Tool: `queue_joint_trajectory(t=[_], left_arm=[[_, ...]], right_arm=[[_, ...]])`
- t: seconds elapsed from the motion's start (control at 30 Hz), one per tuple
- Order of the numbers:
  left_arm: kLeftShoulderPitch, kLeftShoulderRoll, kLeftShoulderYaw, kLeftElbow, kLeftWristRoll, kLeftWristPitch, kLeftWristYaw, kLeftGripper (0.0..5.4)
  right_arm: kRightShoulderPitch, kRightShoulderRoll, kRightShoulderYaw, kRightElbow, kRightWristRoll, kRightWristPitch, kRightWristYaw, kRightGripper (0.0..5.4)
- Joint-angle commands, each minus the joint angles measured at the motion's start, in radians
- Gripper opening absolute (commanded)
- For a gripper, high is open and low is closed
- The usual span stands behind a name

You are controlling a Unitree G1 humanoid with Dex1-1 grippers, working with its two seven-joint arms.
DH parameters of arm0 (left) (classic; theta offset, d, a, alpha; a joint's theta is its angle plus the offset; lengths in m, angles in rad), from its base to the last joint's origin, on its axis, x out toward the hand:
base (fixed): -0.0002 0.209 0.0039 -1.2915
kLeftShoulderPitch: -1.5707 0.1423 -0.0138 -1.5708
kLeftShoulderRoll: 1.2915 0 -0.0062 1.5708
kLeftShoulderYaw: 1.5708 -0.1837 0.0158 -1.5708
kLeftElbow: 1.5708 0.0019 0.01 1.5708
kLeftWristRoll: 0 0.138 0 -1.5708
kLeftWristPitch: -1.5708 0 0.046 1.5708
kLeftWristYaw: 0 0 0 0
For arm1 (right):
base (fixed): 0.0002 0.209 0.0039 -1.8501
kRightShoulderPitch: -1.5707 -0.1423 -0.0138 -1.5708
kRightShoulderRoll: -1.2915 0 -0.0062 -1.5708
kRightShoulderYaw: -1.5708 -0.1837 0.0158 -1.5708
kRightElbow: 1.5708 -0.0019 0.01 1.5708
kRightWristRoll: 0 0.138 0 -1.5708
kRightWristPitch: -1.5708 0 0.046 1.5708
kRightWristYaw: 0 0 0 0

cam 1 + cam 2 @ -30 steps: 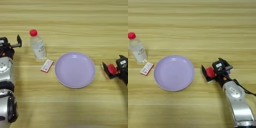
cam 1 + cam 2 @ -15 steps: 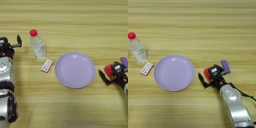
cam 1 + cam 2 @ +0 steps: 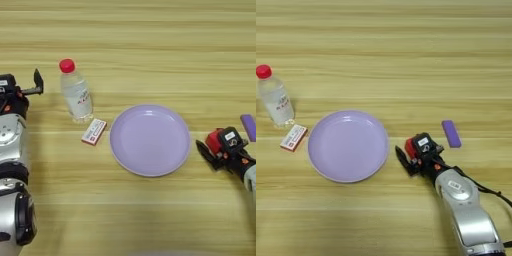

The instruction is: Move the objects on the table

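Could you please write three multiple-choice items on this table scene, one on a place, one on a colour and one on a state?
1. Where does the purple block lie?
A. on the plate
B. on the table, right of the right gripper
C. beside the bottle

2. What colour is the cap of the bottle?
A. red
B. blue
C. white

3. What state is the plate in?
A. holding the bottle
B. upside down
C. upright with nothing on it

Answers:
1. B, since the block rests on the wood beyond the right gripper, away from the plate.
2. A, since the cap shows red.
3. C, since its lilac inside shows bare within a raised rim.
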Motion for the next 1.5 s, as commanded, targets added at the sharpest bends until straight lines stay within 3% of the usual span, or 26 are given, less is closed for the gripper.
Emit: queue_joint_trajectory(t=[0.03, 0.27, 0.67, 0.83, 1.0, 1.2, 1.5], left_arm=[[-0.009, 0.004, -0.001, -0.01, -0.004, -0.007, 0.001, 5.4], [-0.008, 0.004, -0.002, -0.009, -0.003, -0.007, 0.001, 5.4], [-0.004, -0.001, -0.009, -0.013, 0.003, -0.008, 0.003, 5.4], [0.0, -0.008, -0.013, -0.021, 0.005, -0.011, 0.008, 5.4], [0.004, -0.012, -0.017, -0.029, 0.005, -0.011, 0.013, 5.4], [0.008, -0.015, -0.02, -0.039, 0.003, -0.009, 0.017, 5.4], [0.015, -0.018, -0.021, -0.053, 0.003, -0.004, 0.017, 5.4]], right_arm=[[0.008, -0.006, 0.001, 0.021, -0.001, 0.029, 0.003, 2.99], [0.001, -0.007, -0.005, 0.018, 0.0, 0.02, -0.001, 2.26], [-0.076, 0.001, -0.006, -0.07, -0.033, -0.02, -0.046, 2.25], [-0.128, 0.041, 0.039, -0.086, -0.033, -0.026, -0.049, 2.25], [-0.17, 0.083, 0.128, -0.102, -0.046, -0.019, -0.028, 2.25], [-0.205, 0.155, 0.231, -0.063, -0.011, 0.018, 0.029, 2.25], [-0.218, 0.199, 0.28, 0.057, -0.019, -0.011, 0.03, 2.25]])
